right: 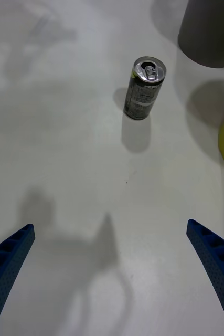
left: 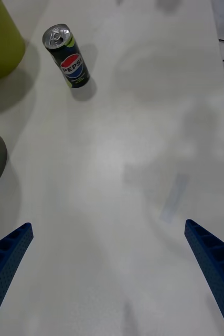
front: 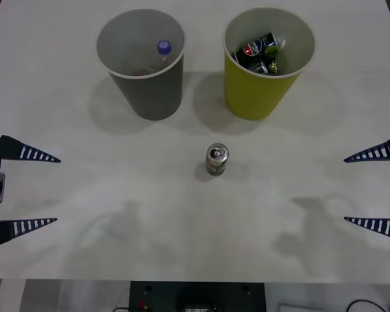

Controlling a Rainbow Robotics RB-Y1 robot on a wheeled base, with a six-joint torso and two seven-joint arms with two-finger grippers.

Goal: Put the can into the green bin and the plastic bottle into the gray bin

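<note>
Silver-topped can (cylindrical, upright), matte white table

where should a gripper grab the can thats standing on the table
Grip the can across the middle of its round side wall, coming in level from one side. It stands upright, apart from both bins, so either open gripper, left or right, likely has room. The pull-tab top offers little to pinch.

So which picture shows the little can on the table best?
The left wrist view: the can stands upright and unblocked, with its logo and pull-tab top clear. The right wrist view shows its dark, printed side and top. The front view shows mostly its silver top from above.
</note>
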